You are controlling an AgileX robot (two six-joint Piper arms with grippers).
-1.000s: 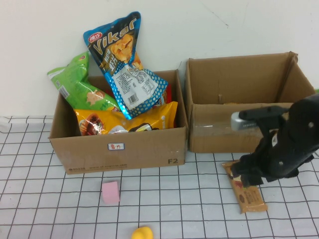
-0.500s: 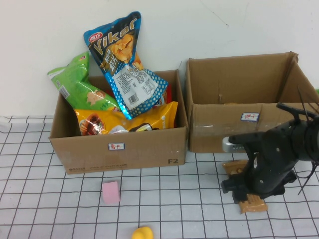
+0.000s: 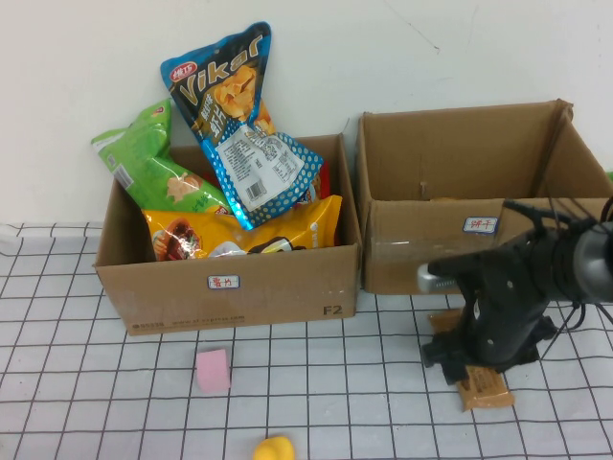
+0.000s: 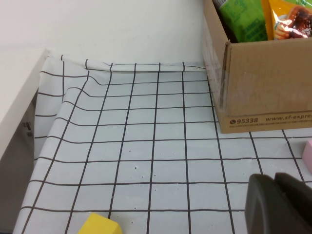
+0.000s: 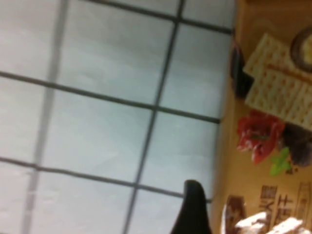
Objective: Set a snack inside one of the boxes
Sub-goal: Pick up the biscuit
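High view: snack bar in an orange-brown wrapper, flat on the counter, in front of the right-hand box and well outside it; most of its length is covered by the right arm, with only its near end and a far corner showing. Right wrist view: the same wrapper, printed with crackers and red fruit, lies on the gridded cloth with one dark fingertip beside its edge.

Right end effector: lowered over the bar, low to the counter; its fingers are hidden under the arm from above, and with only one showing at the wrist, whether they touch the wrapper cannot be told, though they stand released.

Right-hand cardboard box: open top, white handwritten label and clear tape on the front; no contents visible from this angle.

Left-hand cardboard box: just beside the first, also labelled, packed with a blue Vikar chip bag standing tall, a green bag and a yellow bag.

Loose on the counter near the left box: pink block; yellow object at the near edge.

Left end effector: seen only in the left wrist view, over bare gridded cloth near the left box's corner, its two dark fingers pressed together, grasping nothing. A yellow block lies near it.
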